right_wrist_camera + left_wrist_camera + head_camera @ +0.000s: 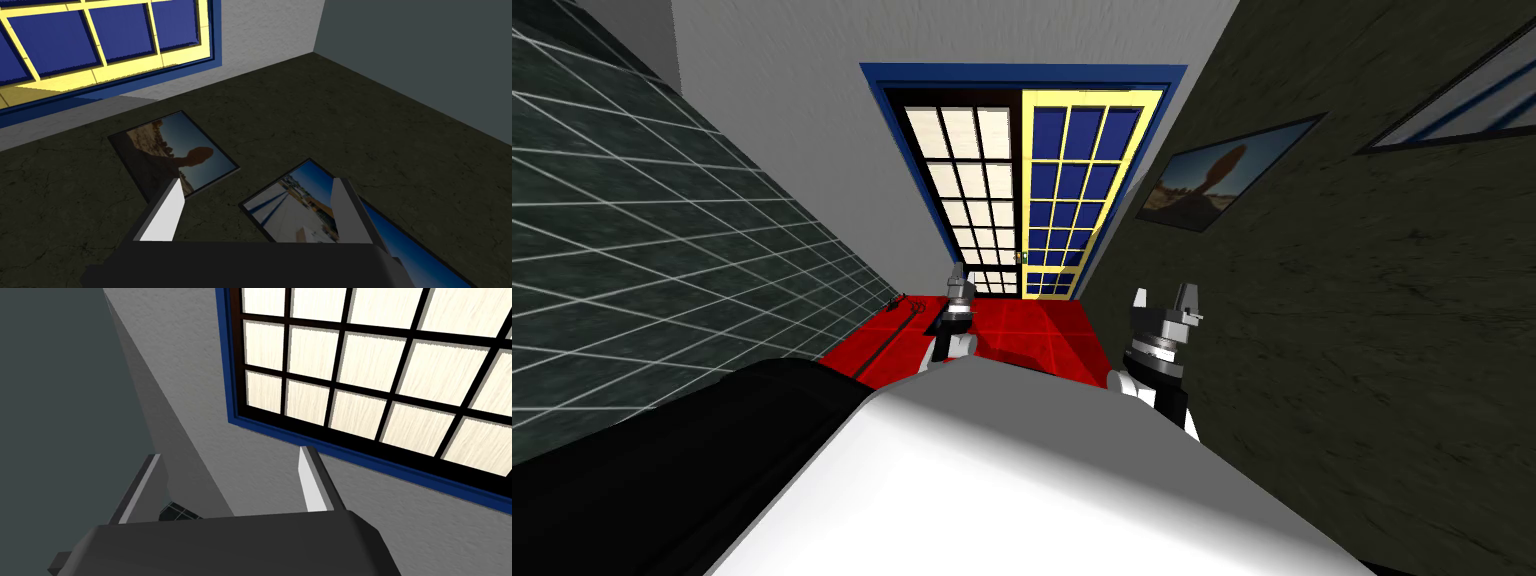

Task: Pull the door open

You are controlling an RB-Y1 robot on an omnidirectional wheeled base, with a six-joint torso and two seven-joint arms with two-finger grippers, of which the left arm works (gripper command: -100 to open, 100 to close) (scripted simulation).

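Door (1022, 180), blue-framed w/ two paned leaves, stands at far end of red floor (1032, 335). L gripper (957, 272) near it: fingers spread, empty, touching nothing. R gripper (1165, 297) by right wall (1362, 350): released, empty.

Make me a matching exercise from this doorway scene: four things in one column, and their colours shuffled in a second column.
Things
1. left door leaf
2. right door leaf
3. floor
4. tiled wall

Colours
A. red
B. dark green with pale lines
C. cream panes in a black grid
D. blue panes in a yellow grid

Pairs: 1-C, 2-D, 3-A, 4-B
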